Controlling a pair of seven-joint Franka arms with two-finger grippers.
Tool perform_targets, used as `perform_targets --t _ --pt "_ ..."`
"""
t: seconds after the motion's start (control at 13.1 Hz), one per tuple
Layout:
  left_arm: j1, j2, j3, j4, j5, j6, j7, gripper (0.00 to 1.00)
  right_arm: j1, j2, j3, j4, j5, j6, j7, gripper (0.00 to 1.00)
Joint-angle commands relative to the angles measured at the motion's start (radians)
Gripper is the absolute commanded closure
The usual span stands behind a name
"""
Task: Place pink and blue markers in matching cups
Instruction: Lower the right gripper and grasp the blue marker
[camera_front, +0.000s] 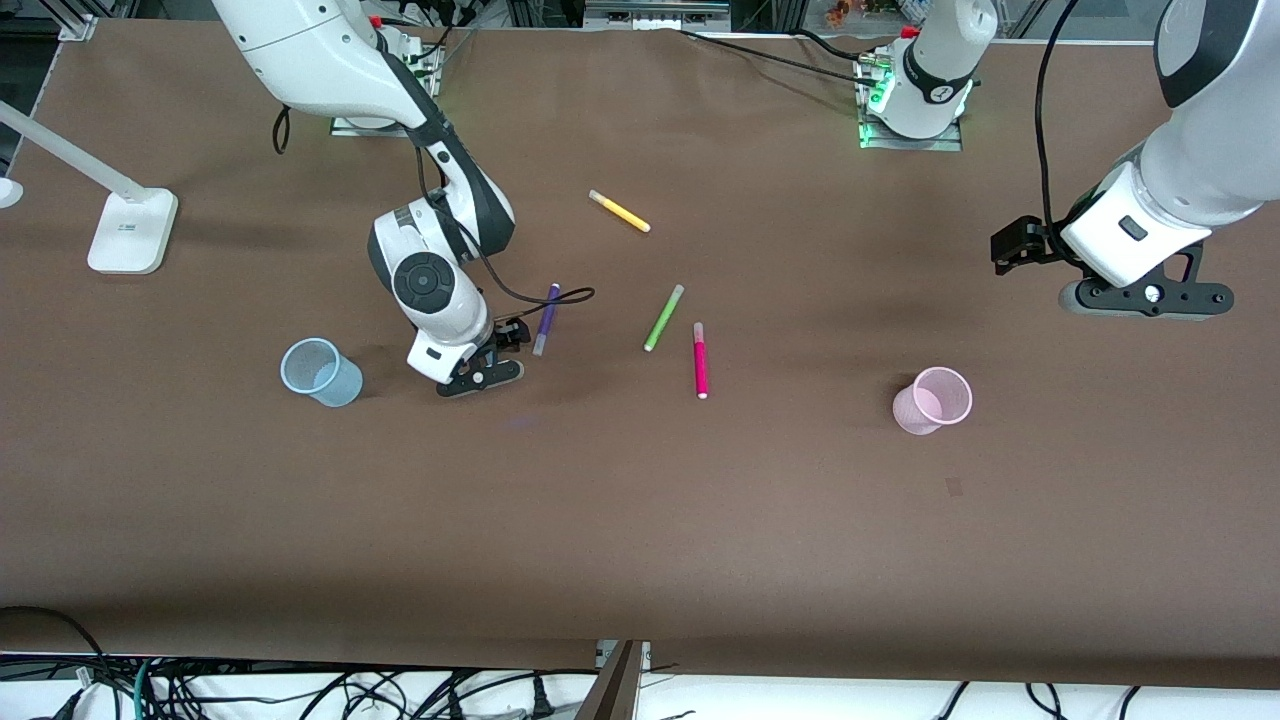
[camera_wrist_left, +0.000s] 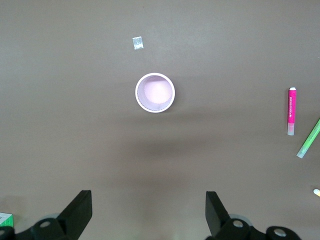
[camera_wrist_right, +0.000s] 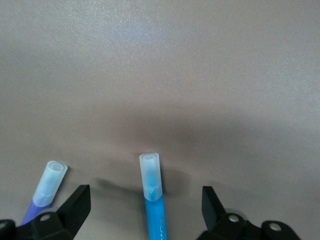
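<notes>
My right gripper (camera_front: 482, 374) is low over the table between the blue cup (camera_front: 320, 372) and the purple pen (camera_front: 546, 318). In the right wrist view it (camera_wrist_right: 145, 194) is open, and the blue marker (camera_wrist_right: 155, 205) lies between the jaws without touching them. The arm hides the blue marker in the front view. The pink marker (camera_front: 699, 360) lies near the table's middle and also shows in the left wrist view (camera_wrist_left: 292, 107). The pink cup (camera_front: 932, 400) stands upright and empty. My left gripper (camera_front: 1150, 296) waits open and empty, high over the table at the left arm's end (camera_wrist_left: 149, 202).
A lime green pen (camera_front: 663, 317) lies beside the pink marker. A yellow pen (camera_front: 619, 211) lies farther from the camera. A white lamp base (camera_front: 132, 230) stands at the right arm's end. A small grey patch (camera_front: 953, 487) marks the table near the pink cup.
</notes>
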Motion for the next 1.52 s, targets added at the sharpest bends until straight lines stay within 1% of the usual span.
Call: perform_targets --t 0.0,0.23,0.3,0.38,0.61,0.69,0.76,0.84,0.99,1.14,1.3,1.45 --pt "-0.005 -0.019 0.01 -0.017 -0.014 0.011 0.022 0.0 0.007 0.009 -0.006 -0.016 -0.017 0.039 0.009 0.26" --pt "-0.005 -0.019 0.01 -0.017 -0.014 0.009 0.02 0.0 0.005 0.02 -0.007 -0.014 -0.017 0.061 0.008 0.77" --pt "-0.005 -0.019 0.01 -0.017 -0.014 0.011 0.022 0.0 0.002 0.02 -0.007 -0.011 -0.017 0.059 0.006 0.91" --pt "-0.003 -0.019 0.01 -0.019 -0.014 0.009 0.022 0.0 0.002 0.019 -0.007 -0.008 -0.017 0.056 0.005 1.0" --pt "-0.003 -0.019 0.01 -0.017 -0.014 0.011 0.022 0.0 -0.002 -0.007 -0.012 0.015 -0.016 0.046 -0.007 1.0" --pt "-0.003 -0.019 0.012 -0.019 -0.014 0.009 0.022 0.0 -0.005 -0.023 -0.013 0.031 -0.016 0.018 -0.03 1.0" --pt "-0.005 -0.019 0.012 -0.019 -0.014 0.009 0.022 0.0 -0.012 -0.036 -0.018 0.067 -0.016 -0.04 -0.065 1.0" --pt "-0.005 -0.019 0.012 -0.017 -0.014 0.009 0.022 0.0 -0.018 -0.044 -0.026 0.132 -0.016 -0.125 -0.113 1.0" --pt "-0.005 -0.019 0.012 -0.02 -0.014 0.008 0.022 0.0 -0.05 -0.044 -0.029 0.287 -0.013 -0.329 -0.243 1.0" --pt "-0.005 -0.019 0.012 -0.02 -0.014 0.008 0.022 0.0 -0.102 -0.044 -0.029 0.39 -0.005 -0.463 -0.413 1.0" --pt "-0.003 -0.019 0.012 -0.023 -0.014 0.006 0.022 0.0 -0.149 -0.047 -0.029 0.436 0.001 -0.529 -0.597 1.0" --pt "-0.003 -0.019 0.012 -0.026 -0.014 0.005 0.022 0.0 -0.171 -0.073 -0.03 0.44 0.027 -0.533 -0.726 1.0"
